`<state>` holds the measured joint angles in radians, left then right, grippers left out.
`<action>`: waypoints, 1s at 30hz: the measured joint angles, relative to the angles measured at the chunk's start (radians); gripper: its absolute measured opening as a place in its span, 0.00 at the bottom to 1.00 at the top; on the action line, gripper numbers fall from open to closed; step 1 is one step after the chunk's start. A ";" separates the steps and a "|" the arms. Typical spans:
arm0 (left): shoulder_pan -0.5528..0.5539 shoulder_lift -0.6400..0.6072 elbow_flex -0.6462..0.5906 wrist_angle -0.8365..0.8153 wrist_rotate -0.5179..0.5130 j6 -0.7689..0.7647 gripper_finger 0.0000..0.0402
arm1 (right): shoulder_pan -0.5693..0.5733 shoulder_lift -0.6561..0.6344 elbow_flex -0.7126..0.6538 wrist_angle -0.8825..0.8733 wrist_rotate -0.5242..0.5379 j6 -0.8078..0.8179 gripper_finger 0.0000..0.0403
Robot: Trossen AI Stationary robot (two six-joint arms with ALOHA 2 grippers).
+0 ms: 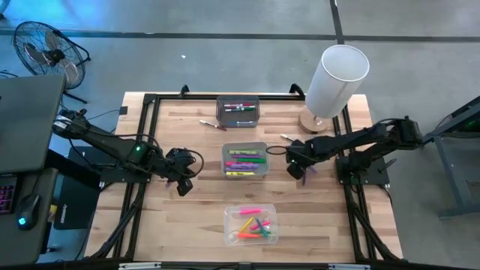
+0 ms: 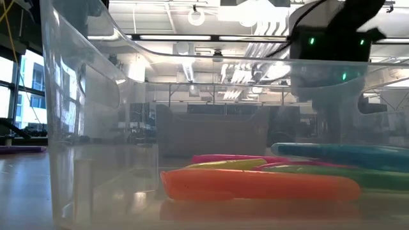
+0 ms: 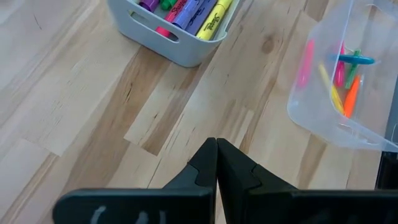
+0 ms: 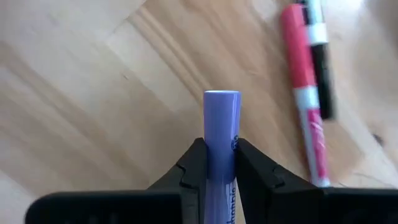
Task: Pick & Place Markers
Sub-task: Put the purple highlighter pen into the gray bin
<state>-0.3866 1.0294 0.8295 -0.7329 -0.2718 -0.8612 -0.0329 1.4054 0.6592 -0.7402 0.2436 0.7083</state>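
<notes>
A purple marker (image 4: 221,134) sits pinched between the 2 fingers of the right gripper (image 4: 221,163), its rounded end sticking out past the fingertips above the bare wooden table (image 4: 74,93). Just beside it on the wood lies a red and white marker (image 4: 305,93), touching a dark one whose details are blurred. From above, the right gripper (image 1: 298,166) hangs just to the right of the grey middle bin (image 1: 244,160), which holds a layer of pink, yellow, green and purple markers (image 1: 245,159). A darker bin (image 1: 238,110) at the far side holds a few more, with 1 loose marker (image 1: 212,124) on the table near its left corner. The clear bin (image 1: 250,224) nearest the front edge contains pink, orange, yellow and green markers. The left gripper (image 3: 216,163) has its fingers pressed together with nothing between them, hovering over bare wood left of the grey bin. A white cylinder (image 1: 335,81) stands at the far right corner.
</notes>
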 joint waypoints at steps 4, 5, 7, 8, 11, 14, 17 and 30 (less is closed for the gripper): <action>0.000 0.000 0.000 -0.003 0.000 0.001 0.00 | 0.033 -0.092 0.065 -0.175 0.065 0.057 0.12; 0.000 0.000 0.000 -0.004 0.000 0.004 0.00 | 0.046 -0.112 0.094 -0.213 0.085 0.067 0.12; 0.000 0.000 0.000 -0.003 -0.001 0.020 0.00 | 0.075 -0.145 0.169 -0.254 0.122 0.075 0.12; 0.000 0.000 0.000 -0.003 -0.002 0.025 0.00 | 0.089 -0.151 0.211 -0.261 0.146 0.073 0.12; 0.000 0.001 0.000 -0.003 -0.020 0.030 0.00 | 0.133 -0.140 0.360 -0.239 0.227 0.010 0.12; 0.000 0.003 0.000 -0.003 -0.056 0.027 0.02 | 0.169 -0.082 0.515 -0.153 0.341 -0.067 0.12; 0.001 0.003 0.000 -0.003 -0.053 0.027 0.07 | 0.182 0.020 0.656 -0.047 0.405 -0.199 0.12; 0.000 -0.014 0.001 -0.263 -0.058 -0.008 0.49 | 0.141 0.593 1.003 -0.001 0.189 -0.377 0.17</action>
<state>-0.3862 1.0153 0.8303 -0.9958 -0.3302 -0.8688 0.1084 1.9983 1.6622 -0.7407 0.4326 0.3313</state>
